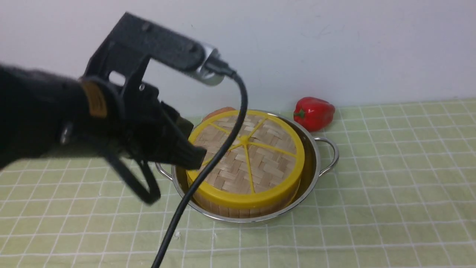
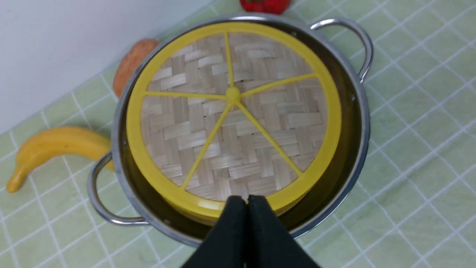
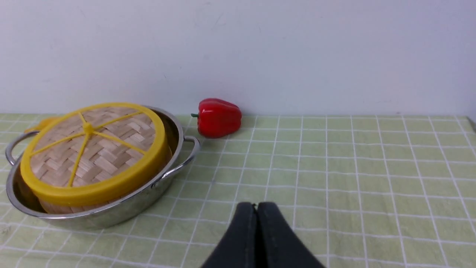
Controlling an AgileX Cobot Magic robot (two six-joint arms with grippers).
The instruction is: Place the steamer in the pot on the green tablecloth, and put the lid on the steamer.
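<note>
where the green tablecloth (image 1: 390,186) covers the table, holdings are listed below; places are read from the front view as a clock face centred on the pot.

1. pot (image 1: 316,167): shiny steel, standing on the cloth at mid-table, loop handles at 3 and 9 o'clock.
2. steamer (image 1: 238,213): seated inside the pot. only its upright slat wall shows, at 6 o'clock beneath the lid; contents hidden.
3. lid (image 1: 260,163): woven disc with yellow rim and five spokes, lying on top of the steamer and covering it. a wider strip of the pot's inner wall shows at 3 o'clock than elsewhere.
4. left gripper (image 1: 195,156): jaws pressed together with nothing between them, tip in the air, clear of the lid.
5. right gripper (image 3: 256,210): seen in its own wrist view only. jaws closed tight and empty, above bare cloth, well apart from the pot.
6. red pepper (image 1: 314,113): at 1 o'clock, on the cloth by the wall, near the pot but not touching it.
7. orange item (image 1: 219,111): at 11 o'clock, just behind the pot's rim, mostly hidden; kind unclear.
8. banana (image 2: 55,145): on the cloth at 9 o'clock, one end just beside that handle.
9. black cable (image 1: 223,149): hangs from the left wrist, crossing in front of the lid.
</note>
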